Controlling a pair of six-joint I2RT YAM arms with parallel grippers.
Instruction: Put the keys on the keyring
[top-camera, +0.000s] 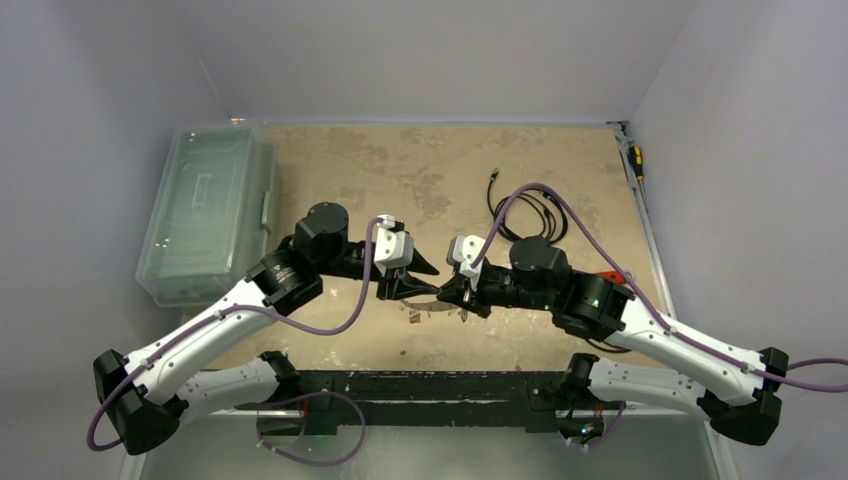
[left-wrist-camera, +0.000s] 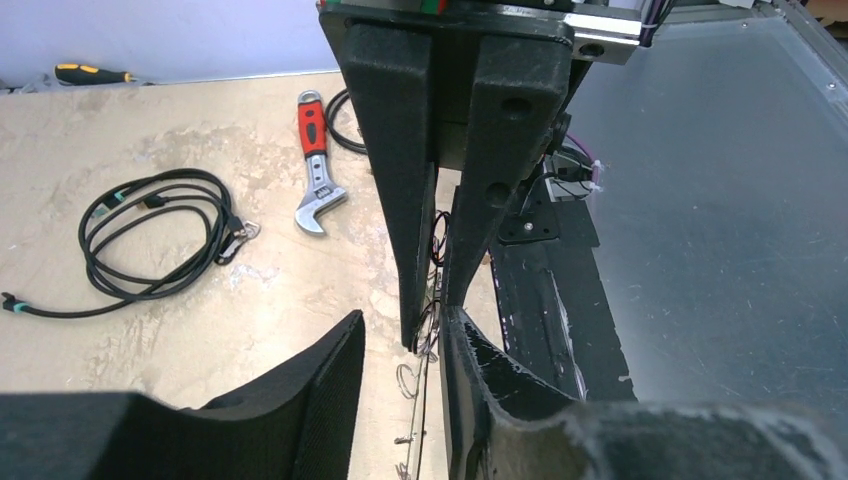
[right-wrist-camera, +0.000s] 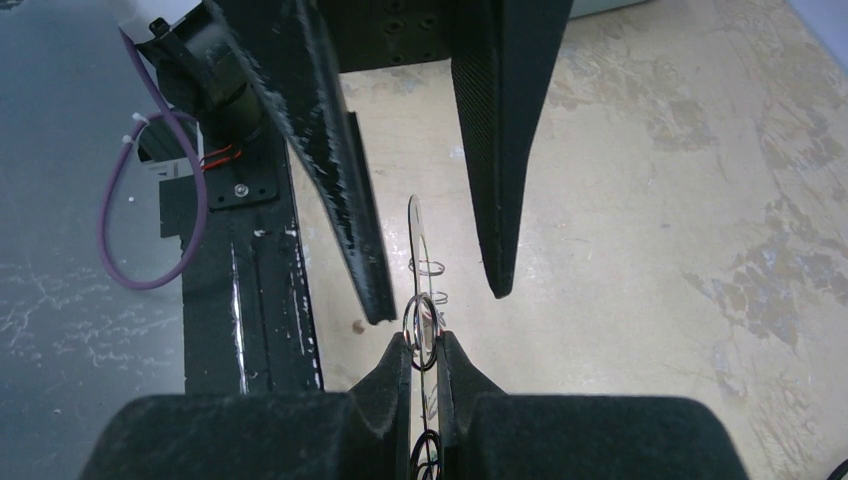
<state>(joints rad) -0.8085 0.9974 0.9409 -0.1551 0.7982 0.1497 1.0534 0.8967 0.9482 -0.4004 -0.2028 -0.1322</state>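
Keyring, that thin silver-white oval loop (right-wrist-camera: 416, 230), is hanging edge-on mid-air, your right gripper (right-wrist-camera: 424, 342) clamping it, left gripper (left-wrist-camera: 402, 320) gaping around its far end, so you're probably setting up a regrip needing a centred squeeze.

The mottled tan worktop (top-camera: 400, 170) carries a clear lidded bin (top-camera: 205, 215) at the upper left of the top view. A coiled black cable (top-camera: 525, 205) lies right of centre with a red-handled wrench (left-wrist-camera: 318, 165) near it. A yellow-black screwdriver (top-camera: 636, 160) lies along the right edge.
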